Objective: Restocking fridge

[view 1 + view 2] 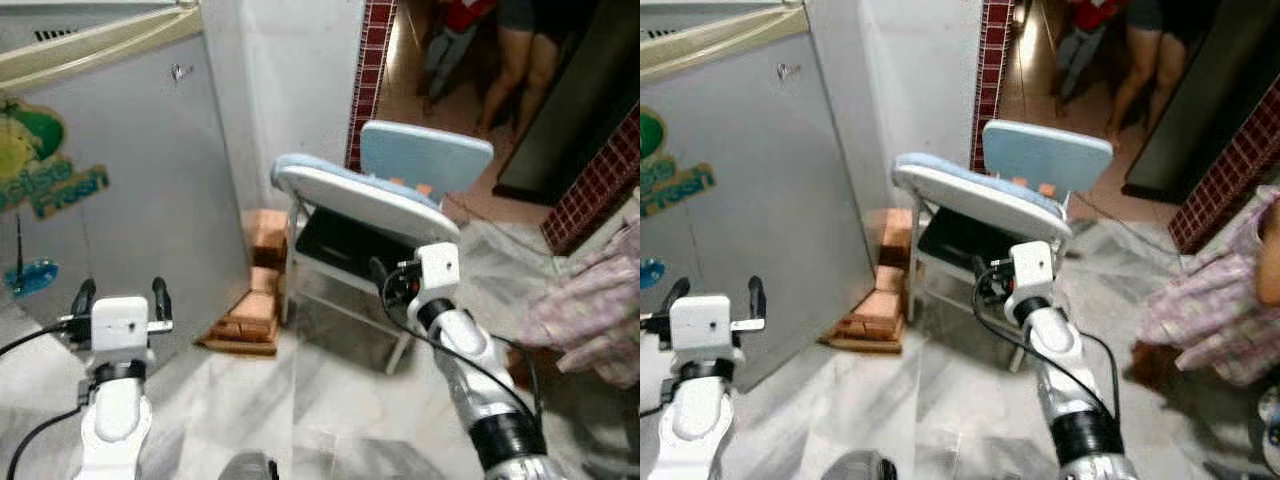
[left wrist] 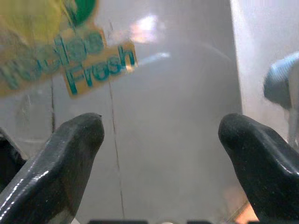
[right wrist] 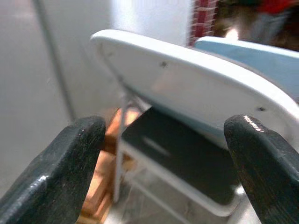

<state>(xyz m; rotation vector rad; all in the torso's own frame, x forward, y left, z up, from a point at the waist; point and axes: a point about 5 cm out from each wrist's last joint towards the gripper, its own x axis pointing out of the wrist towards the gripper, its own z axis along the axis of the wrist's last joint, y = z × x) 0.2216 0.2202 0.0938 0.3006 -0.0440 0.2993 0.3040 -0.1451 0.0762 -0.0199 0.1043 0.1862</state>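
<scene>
- While the fridge [image 1: 130, 190] filled the left of the head frame with its grey door shut, the left claw [image 1: 121, 298] hung in front of the door's lower part, its two black fingers [image 2: 70, 154] spread wide with nothing between them.
- Toward centre right of the frame, the right claw [image 3: 163, 177] faced a folding chair [image 1: 375, 215]; it too was spread and held nothing.
- No food or drink for restocking could be seen, so a shut door and bare claws fitted either goods yet to be fetched or goods already put inside.
- Judging from that, any reach for the door would go best squarely at its edge; I could make out no handle, only a small mark [image 1: 178, 71] near the upper part of the door.
- Round the fridge: a colourful sticker [image 1: 45, 165] at far left, stacked bricks [image 1: 255, 300] low beside the fridge's corner, and a white wall [image 1: 290, 80] behind.
- The chair stood near the fridge's right side and might crowd a swinging door or the robot's steps.
- At the right edge a person's sleeve [image 1: 590, 310] intruded, and more people [image 1: 500, 50] stood at the top right in the passage.
</scene>
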